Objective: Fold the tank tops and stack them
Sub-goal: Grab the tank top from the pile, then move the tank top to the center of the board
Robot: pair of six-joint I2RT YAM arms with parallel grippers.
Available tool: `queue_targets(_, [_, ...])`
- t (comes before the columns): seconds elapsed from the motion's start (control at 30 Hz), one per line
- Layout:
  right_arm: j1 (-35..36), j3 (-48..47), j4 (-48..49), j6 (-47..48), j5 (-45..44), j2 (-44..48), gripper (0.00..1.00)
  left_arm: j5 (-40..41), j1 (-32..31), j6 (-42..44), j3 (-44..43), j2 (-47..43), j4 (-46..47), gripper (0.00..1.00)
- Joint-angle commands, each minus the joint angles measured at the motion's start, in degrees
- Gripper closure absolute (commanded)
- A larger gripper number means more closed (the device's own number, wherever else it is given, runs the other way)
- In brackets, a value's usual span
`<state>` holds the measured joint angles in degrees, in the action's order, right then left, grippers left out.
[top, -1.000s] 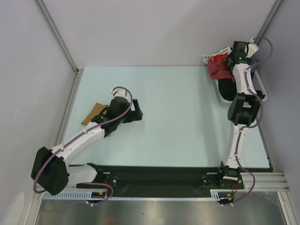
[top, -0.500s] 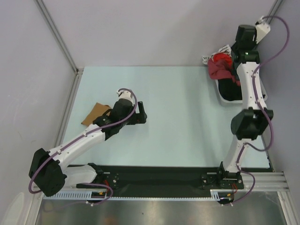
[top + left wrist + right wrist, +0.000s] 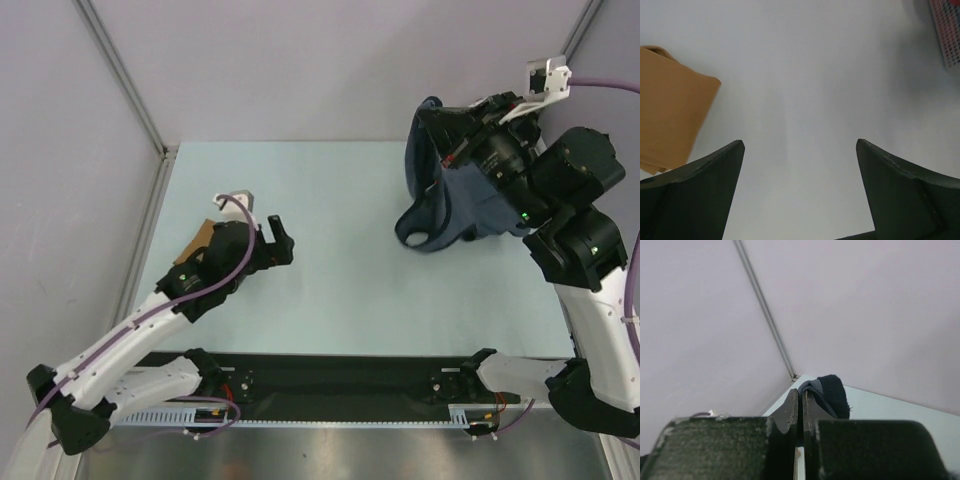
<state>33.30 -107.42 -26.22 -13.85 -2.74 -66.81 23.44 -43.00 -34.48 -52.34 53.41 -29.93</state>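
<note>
The tan-brown tank top [image 3: 192, 245] lies folded flat on the bench [image 3: 350, 290] at the 9 o'clock side. Its visible part slants from about 7 to 1 o'clock, and the rest is hidden under the left arm [image 3: 150, 310]. In the left wrist view one squared corner of it points toward 3 o'clock. The left claw [image 3: 277, 240] hovers just beside it on the 3 o'clock side, its fingers [image 3: 695, 195] spread wide with only bare bench between them.

Well apart, near 2 o'clock, the slate-blue tank top [image 3: 455, 205] hangs from the right claw [image 3: 447, 133]. Its long axis runs roughly 12 to 6 o'clock, with a dark-trimmed opening lowest, toward 7 o'clock. I cannot tell whether that end touches the bench. The right claw's fingers are pressed together, pinching a bunched edge of this top.
</note>
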Motion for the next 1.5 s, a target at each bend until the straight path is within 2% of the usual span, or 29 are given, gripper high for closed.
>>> queue_targets(0.0, [3.2,-1.6,0.3,2.0,4.6,1.8,1.00,8.0,-0.2,-0.6,-4.2,-5.7,-5.1,0.00])
queue_targets(0.07, [3.1,-3.0,0.6,1.7,3.7,2.0,1.00,9.2,-0.2,-0.3,-4.6,-7.4,-6.1,0.00])
queue_targets(0.13, [3.0,-3.4,1.0,2.2,-1.6,1.5,1.00,9.8,-0.2,-0.5,-4.8,-8.9,-6.5,0.00])
queue_targets(0.27, [2.1,-2.8,-0.4,2.0,-3.4,-3.5,1.00,8.1,-0.2,0.4,-4.0,-9.1,-4.9,0.00])
queue_targets(0.4, [1.2,2.6,0.8,0.8,-2.8,-4.7,1.00,-2.2,-0.2,4.2,-1.0,-7.0,0.7,0.00])
queue_targets(0.53, [-2.6,8.8,3.0,-0.9,4.6,-2.7,1.00,-10.1,-0.2,7.1,3.5,-3.2,7.1,0.00])
queue_targets(0.6, [-4.4,10.0,2.9,-2.7,7.6,-2.3,1.00,-13.0,-0.2,7.2,4.9,-1.5,9.2,0.00])
queue_targets(0.73, [-7.5,11.8,2.9,-4.2,8.0,-1.1,1.00,-21.7,-1.2,6.6,10.0,-1.7,17.6,0.00])
queue_targets(0.83, [-8.6,14.2,4.1,-4.4,7.8,-1.5,1.00,-22.7,-3.1,6.4,12.4,-2.5,21.0,0.00])
queue_targets(1.0, [-13.6,15.7,9.2,-6.4,6.4,-10.4,1.00,-23.0,-3.3,6.2,12.9,1.0,20.5,0.00])
queue_targets(1.03, [-14.6,15.0,10.1,-6.5,6.4,-12.5,0.95,-23.0,-3.3,6.0,13.0,1.4,20.5,0.00])
queue_targets(1.07, [-15.3,13.6,10.6,-6.5,6.2,-17.3,0.46,-23.0,-3.3,5.8,13.0,2.2,20.5,0.00])
queue_targets(1.1, [-15.8,11.5,7.5,-6.6,2.9,-19.7,0.19,-23.0,-3.4,5.7,13.0,2.6,20.3,0.00])
queue_targets(1.13, [-15.8,5.3,4.5,-5.2,0.2,-21.9,0.01,-23.0,-3.4,5.6,12.8,3.0,19.9,0.00])
queue_targets(1.17, [-15.3,2.8,-2.6,-4.4,-3.3,-24.1,0.00,-23.0,-3.4,5.6,12.7,3.4,19.7,0.00])
queue_targets(1.23, [-13.6,1.2,-6.6,-2.8,-5.1,-25.7,0.00,-22.9,-3.6,5.8,12.6,3.7,18.4,0.00])
queue_targets(1.33, [-12.2,11.0,-6.1,-2.3,-6.9,-20.0,0.07,-21.8,-3.6,6.8,12.3,4.8,16.8,0.00])
queue_targets(1.37, [-12.0,18.4,-5.5,-3.5,-7.4,-18.2,0.12,-21.5,-3.7,6.9,11.8,6.1,16.0,0.00])
queue_targets(1.43, [-12.2,25.1,-4.0,-4.5,-7.6,-12.5,0.19,-21.2,-4.0,7.5,10.6,7.7,14.2,0.00])
queue_targets(1.47, [-12.7,31.5,-3.7,-5.9,-7.5,-10.6,0.23,-21.2,-4.2,7.7,10.2,9.2,13.9,0.00])
